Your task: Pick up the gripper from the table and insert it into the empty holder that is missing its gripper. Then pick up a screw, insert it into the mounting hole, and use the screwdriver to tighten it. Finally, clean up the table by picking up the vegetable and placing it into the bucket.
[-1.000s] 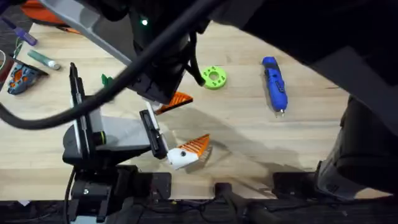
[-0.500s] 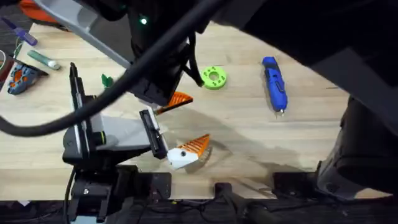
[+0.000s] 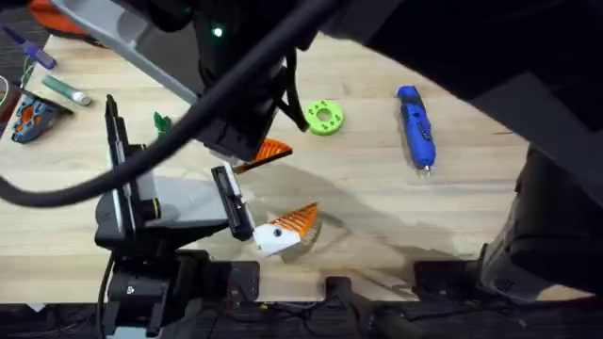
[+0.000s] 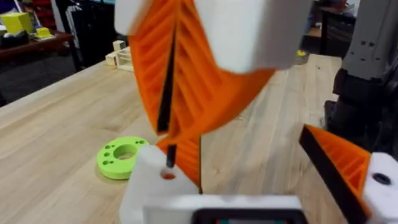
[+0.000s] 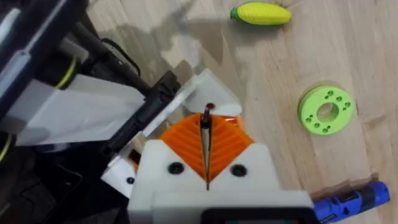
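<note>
At the left edge of the table we see a small dark-and-orange tool (image 3: 31, 119) and a green-grey pen-like object (image 3: 66, 90). The left arm (image 3: 165, 205) lies low along the near edge, left of the middle. The left gripper (image 3: 283, 231) stands wide: its two white finger mounts are well apart in the left wrist view. One mount carries an orange ribbed finger with a black face (image 4: 333, 163). The other mount is the holder (image 4: 149, 186), a white block with a mounting hole on top. The gripper (image 4: 185, 158), an orange ribbed piece, shows directly against the holder's inner side. We cannot tell whether it is fully seated. The right gripper (image 5: 206, 127) hangs just above the holder, its tips at the mounting hole. Its orange pads (image 5: 227, 146) are pressed together with only a thin dark line between them; we cannot tell whether anything is pinched there. A toy corn cob (image 5: 260, 14) lies on the wood beyond the holder. The green round disc (image 3: 323, 117) lies flat near the middle of the table. The screwdriver (image 3: 415, 127) lies toward the right edge, well apart from both grippers, silver tip pointing at the near edge.
</note>
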You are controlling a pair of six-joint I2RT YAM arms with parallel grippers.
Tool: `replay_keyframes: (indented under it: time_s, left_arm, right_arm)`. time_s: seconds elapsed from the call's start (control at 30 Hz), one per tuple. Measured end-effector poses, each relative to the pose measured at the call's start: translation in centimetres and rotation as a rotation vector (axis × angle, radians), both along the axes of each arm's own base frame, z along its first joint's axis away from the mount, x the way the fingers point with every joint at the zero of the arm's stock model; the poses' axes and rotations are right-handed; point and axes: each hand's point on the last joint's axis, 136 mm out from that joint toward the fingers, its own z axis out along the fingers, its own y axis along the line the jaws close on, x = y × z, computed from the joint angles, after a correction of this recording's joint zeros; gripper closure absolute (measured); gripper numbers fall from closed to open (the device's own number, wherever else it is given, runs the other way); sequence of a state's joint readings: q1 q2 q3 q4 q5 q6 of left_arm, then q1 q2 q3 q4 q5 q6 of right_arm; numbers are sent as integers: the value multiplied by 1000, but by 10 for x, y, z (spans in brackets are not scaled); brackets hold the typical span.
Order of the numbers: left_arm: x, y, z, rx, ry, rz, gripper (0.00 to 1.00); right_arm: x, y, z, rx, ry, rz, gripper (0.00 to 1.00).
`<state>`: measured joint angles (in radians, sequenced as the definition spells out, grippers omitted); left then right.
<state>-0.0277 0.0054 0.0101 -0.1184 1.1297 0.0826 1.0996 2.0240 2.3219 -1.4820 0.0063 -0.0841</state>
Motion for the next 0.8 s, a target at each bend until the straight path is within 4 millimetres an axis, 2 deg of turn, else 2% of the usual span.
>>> replay_keyframes:
  time_s: [0.23,0.8]
  left_arm:
    - [0,0,0,0,0,0,14]
    - [0,0,0,0,0,0,14]
  right_arm:
    - [4,2,-12,-36,1,-2,995]
    - [7,0,-13,-44,-16,-7,995]
